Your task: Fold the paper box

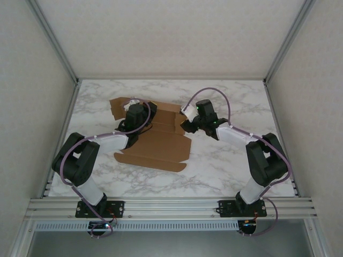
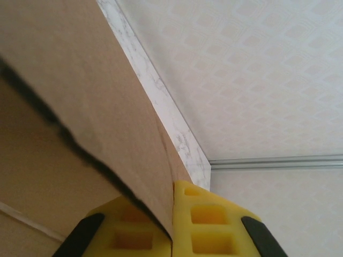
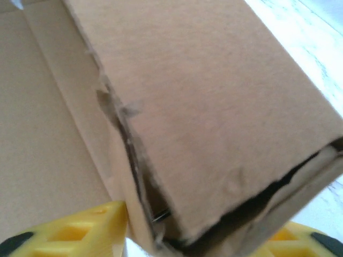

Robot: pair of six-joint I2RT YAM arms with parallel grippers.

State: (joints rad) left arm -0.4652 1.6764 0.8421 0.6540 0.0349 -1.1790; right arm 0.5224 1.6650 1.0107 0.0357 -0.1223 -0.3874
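Two black robot arms reach over the plain brown cardboard paper box [image 1: 161,147], which lies mostly flat on the white marble-patterned table [image 1: 241,166], left of centre. From the top external view we see the left gripper [image 1: 140,112] over the box's far left part and the right gripper [image 1: 186,127] at its right edge, but not how either pair of jaws stands.

The wrist cameras fill that in. On the left wrist, the left gripper's [image 2: 172,217] yellow pads [image 2: 206,219] are pressed together on the edge of a raised cardboard flap [image 2: 80,80], with a strip of table [image 2: 161,101] behind it.

On the right wrist, a folded-over side wall of the box [image 3: 214,118] stands between the right gripper's [image 3: 187,238] yellow pads [image 3: 80,230]. These jaws are spread to either side of it, and we see a thin gap beside the left pad.
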